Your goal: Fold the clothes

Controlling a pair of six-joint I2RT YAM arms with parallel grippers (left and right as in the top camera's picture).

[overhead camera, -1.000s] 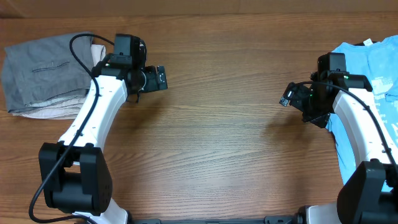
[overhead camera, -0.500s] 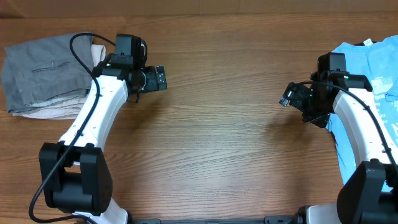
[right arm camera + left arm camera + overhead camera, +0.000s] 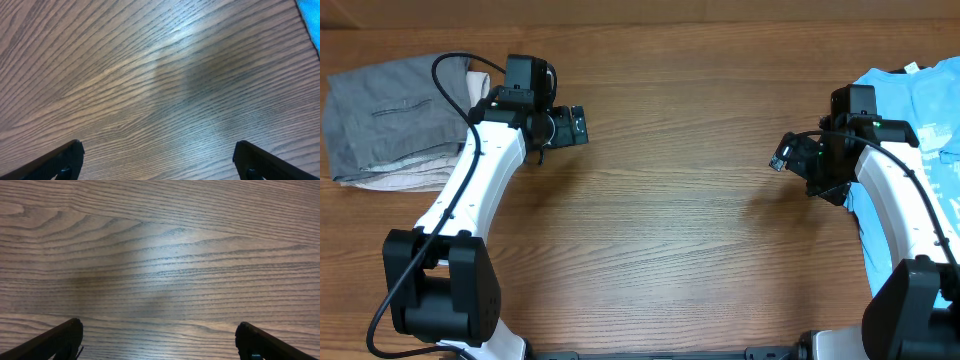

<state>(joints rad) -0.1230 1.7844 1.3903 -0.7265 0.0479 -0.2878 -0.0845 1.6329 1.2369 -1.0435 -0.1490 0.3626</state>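
Dark-grey woven shorts (image 3: 382, 118) lay folded atop a pale beige garment (image 3: 405, 178) far left — seemingly finished — so the left end effector (image 3: 579, 126) and right end effector (image 3: 779, 161) hung released, empty

The shorts (image 3: 380, 115) are plain dark grey, the folded garment (image 3: 410, 178) pale beige, the T-shirt (image 3: 910, 100) light blue, and the table (image 3: 670, 230) brown with streaky wood grain.

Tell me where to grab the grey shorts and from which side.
Pinch the grey shorts at the edge facing the table's middle, nearest the left gripper, coming down from above. They lie flat on the beige garment, so catch only the top grey layer. The left jaws are open with nothing between them.
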